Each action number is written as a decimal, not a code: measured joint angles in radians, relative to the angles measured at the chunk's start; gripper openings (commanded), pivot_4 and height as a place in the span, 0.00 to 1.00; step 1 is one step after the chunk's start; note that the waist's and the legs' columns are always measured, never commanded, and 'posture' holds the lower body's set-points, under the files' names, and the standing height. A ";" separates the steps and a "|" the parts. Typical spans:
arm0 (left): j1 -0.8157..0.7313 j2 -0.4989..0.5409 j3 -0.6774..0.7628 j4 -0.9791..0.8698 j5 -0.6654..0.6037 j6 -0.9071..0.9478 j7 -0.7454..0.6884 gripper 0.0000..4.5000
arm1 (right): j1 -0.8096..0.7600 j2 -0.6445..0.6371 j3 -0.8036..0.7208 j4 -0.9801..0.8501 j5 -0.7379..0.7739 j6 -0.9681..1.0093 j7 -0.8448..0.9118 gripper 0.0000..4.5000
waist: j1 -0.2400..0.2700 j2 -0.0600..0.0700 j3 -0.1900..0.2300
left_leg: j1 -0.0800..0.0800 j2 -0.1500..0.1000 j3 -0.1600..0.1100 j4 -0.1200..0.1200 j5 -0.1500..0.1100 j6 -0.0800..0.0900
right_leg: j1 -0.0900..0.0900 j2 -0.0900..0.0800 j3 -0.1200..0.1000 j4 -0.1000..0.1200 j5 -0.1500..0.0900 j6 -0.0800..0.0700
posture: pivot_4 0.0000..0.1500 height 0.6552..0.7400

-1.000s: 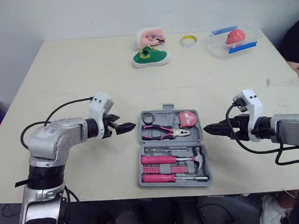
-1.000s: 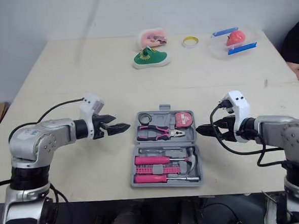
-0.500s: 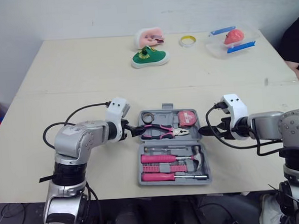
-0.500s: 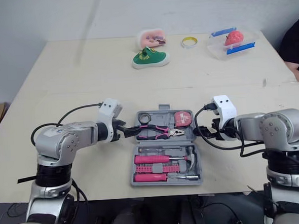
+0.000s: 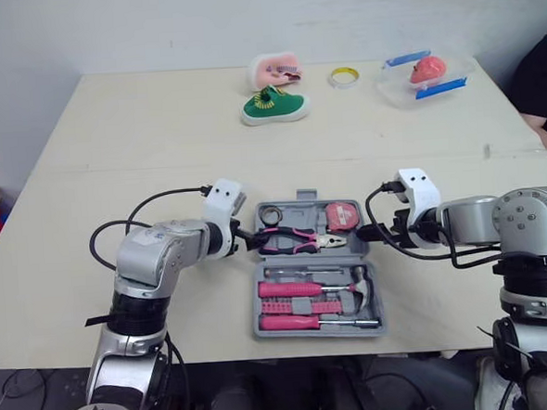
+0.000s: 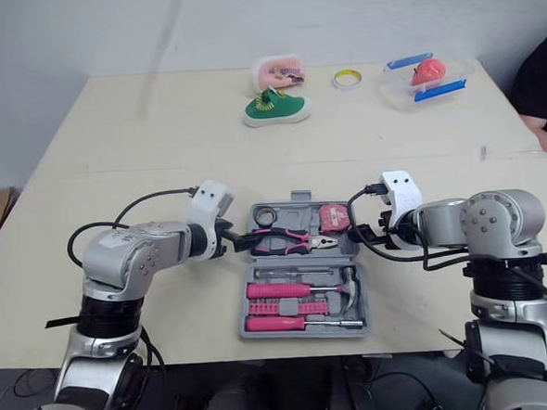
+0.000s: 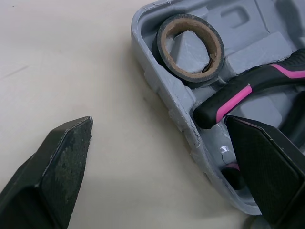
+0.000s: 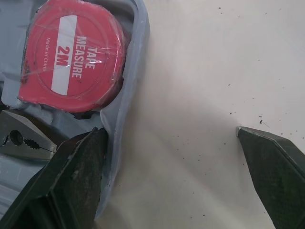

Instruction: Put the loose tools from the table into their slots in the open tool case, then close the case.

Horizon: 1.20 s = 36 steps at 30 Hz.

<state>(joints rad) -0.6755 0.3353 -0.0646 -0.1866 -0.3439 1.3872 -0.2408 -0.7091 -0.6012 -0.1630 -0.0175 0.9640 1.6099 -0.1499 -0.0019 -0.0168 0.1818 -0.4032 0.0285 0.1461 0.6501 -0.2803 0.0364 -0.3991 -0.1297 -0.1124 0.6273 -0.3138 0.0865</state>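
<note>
We've got the tool case [image 7: 161, 95] in matt grey plastic, inside it a glossy tape measure [image 8: 71, 62], a cardboard-cored tape roll [image 7: 164, 45]

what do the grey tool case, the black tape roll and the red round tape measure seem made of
Grey tool case: likely moulded plastic, matt, with a rough seam along its rim. Black tape roll: dark tape, perhaps vinyl, on a brown fibrous core like cardboard. Red round tape measure: probably plastic, glossy, under wrinkled clear film.
</note>
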 measured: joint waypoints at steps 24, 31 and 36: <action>0.048 -0.108 0.091 0.000 -0.002 -0.064 0.008 0.00 | 0.061 0.098 -0.066 -0.100 0.081 -0.054 -0.048 0.00 | -0.001 -0.001 -0.002 | -0.002 0.000 0.000 -0.002 0.001 -0.001 | -0.003 0.000 0.000 -0.001 0.001 0.000 | 1.00 1.00; 0.187 -0.028 0.003 0.059 0.115 -0.719 -0.138 0.00 | 0.311 0.011 0.079 -0.285 -0.179 -0.599 0.282 0.00 | 0.002 -0.001 -0.001 | -0.006 0.000 0.007 -0.004 0.001 -0.001 | -0.010 0.003 0.002 -0.004 0.002 0.000 | 1.00 1.00; 0.223 -0.016 -0.038 0.176 0.190 -1.082 -0.183 0.00 | 0.425 -0.071 0.231 -0.200 -0.522 -1.156 0.476 0.00 | 0.001 -0.001 -0.001 | -0.005 -0.001 0.013 -0.003 -0.001 0.004 | -0.010 0.002 0.001 -0.005 0.005 0.006 | 1.00 1.00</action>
<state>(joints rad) -0.4530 0.3190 -0.1030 -0.0105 -0.1543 0.3049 -0.4241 -0.2840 -0.6725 0.0678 -0.2175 0.4422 0.4538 0.3262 -0.0010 -0.0182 0.1809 -0.4081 0.0277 0.1586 0.6475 -0.2809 0.0402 -0.4094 -0.1280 -0.1110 0.6219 -0.3085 0.0922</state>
